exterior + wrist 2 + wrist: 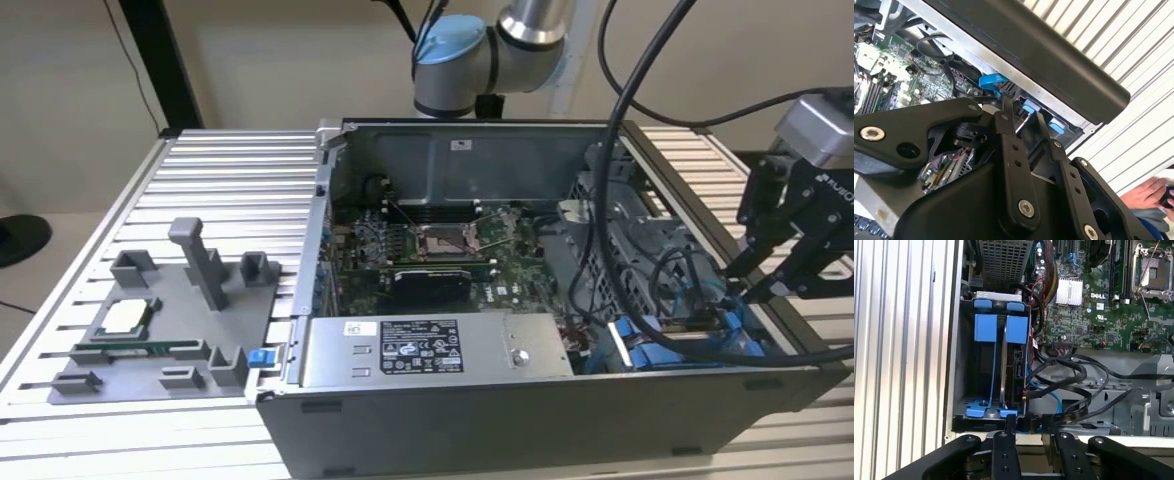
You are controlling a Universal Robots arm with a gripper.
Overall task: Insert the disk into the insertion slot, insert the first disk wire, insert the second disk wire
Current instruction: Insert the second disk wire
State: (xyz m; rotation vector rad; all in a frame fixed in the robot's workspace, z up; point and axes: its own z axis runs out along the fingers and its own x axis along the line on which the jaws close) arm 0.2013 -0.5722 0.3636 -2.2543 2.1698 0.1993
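Since the flat silver-grey disk (1013,370) in its blue carrier already stands on edge inside the grey metal, blue-railed insertion slot (968,370), the black gripper (1028,421) hovers near it, jaws apart and empty.

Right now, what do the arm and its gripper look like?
The arm is a silver tube with a light blue joint cap. The gripper is black, its fingers flat bars with screws, below a grey block. Thick black cables hang beside it.
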